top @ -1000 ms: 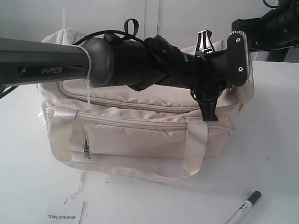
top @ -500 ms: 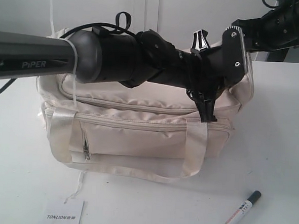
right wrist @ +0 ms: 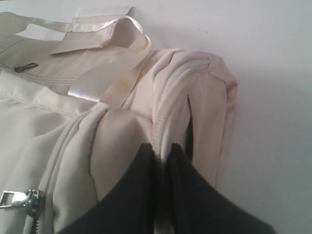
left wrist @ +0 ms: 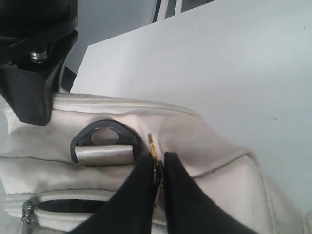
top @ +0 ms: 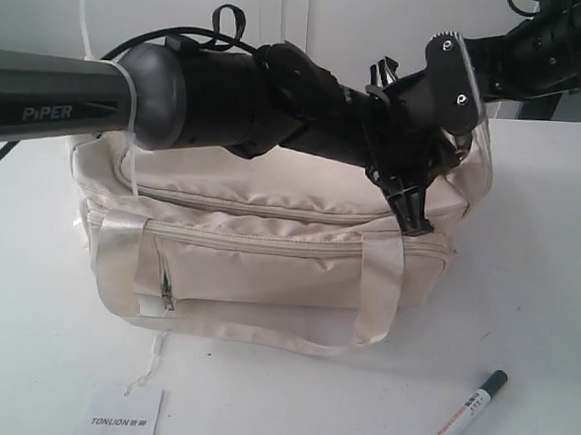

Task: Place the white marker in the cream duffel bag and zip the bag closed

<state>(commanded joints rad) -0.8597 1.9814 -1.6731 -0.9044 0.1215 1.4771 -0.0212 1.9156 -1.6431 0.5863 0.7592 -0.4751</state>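
- Marker (top: 461, 417) lies flat on the white table (top: 542, 292), at about 5 o'clock from the bag (top: 269, 251) and well apart from it. Its black cap points to 1 o'clock, and nothing touches it.
- Bag stands upright mid-table with its front pocket facing the camera. A shiny handle (top: 377, 282) hangs down the front.
- Left arm (top: 179, 97) reaches across above the bag from 9 o'clock. The left gripper (top: 416, 221) is roughly level at the bag's 3 o'clock end.
- In the left wrist view the left gripper (left wrist: 157, 158) has its fingers pressed together, pinching a brass zip pull (left wrist: 151, 144) between the tips. This is beside the black end ring (left wrist: 78, 142).
- Near a silver slider (left wrist: 27, 210) in that view, one zip shows a dark gap.
- Right arm (top: 548, 41) comes in from 1 o'clock, meeting the left arm above the same end of the bag.
- In the right wrist view the right gripper (right wrist: 162, 148) has its fingers nearly together, nipping a bunched fold of the bag (right wrist: 48, 112) along its corded edge. The handle (right wrist: 112, 83) lies slack nearby.
- White card (top: 124, 414) printed TONLION lies on the table at 7 o'clock from the bag, with a thin string running up toward it.
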